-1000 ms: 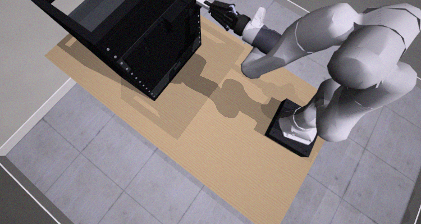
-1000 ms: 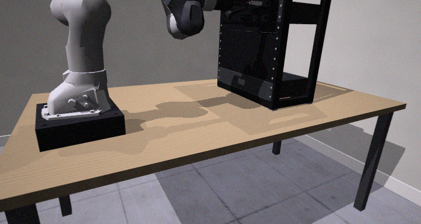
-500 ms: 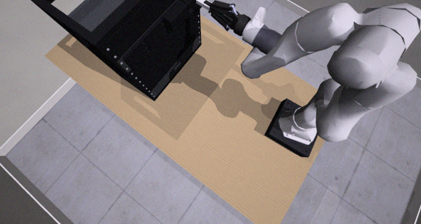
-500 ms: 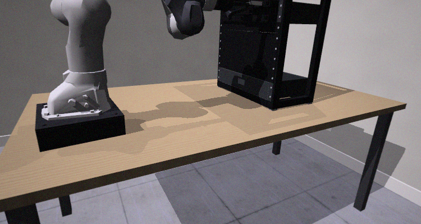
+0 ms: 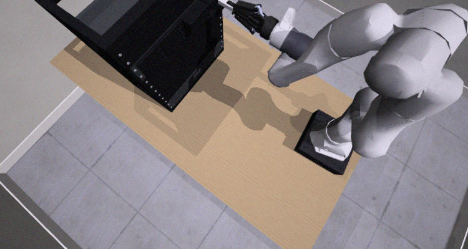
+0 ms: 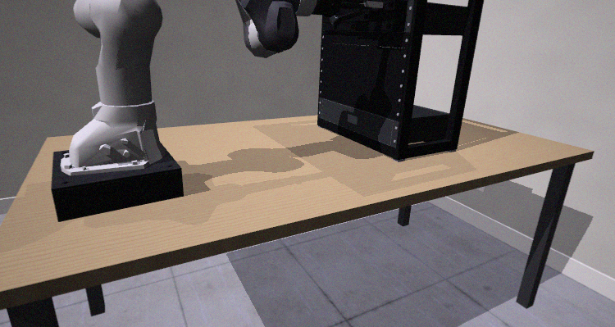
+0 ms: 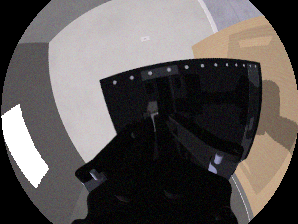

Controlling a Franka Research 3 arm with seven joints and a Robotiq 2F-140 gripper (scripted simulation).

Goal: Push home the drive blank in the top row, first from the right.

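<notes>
The black rack [image 5: 147, 34] stands at the far end of the wooden table and also shows in the exterior view [image 6: 387, 66]. A light grey drive blank sticks out of the rack's front at the top. My gripper [image 5: 233, 4] is shut and empty, its fingertips pressed against the end of that blank. In the exterior view my gripper [image 6: 343, 0] is dark against the dark rack front near the top. In the wrist view my fingers [image 7: 154, 123] point at the rack's front [image 7: 193, 103]. The other blanks are too dark to make out.
The arm's base [image 5: 327, 146] sits on a black block at the opposite end of the table. The arm reaches high across the table toward the rack. A wall runs behind the rack.
</notes>
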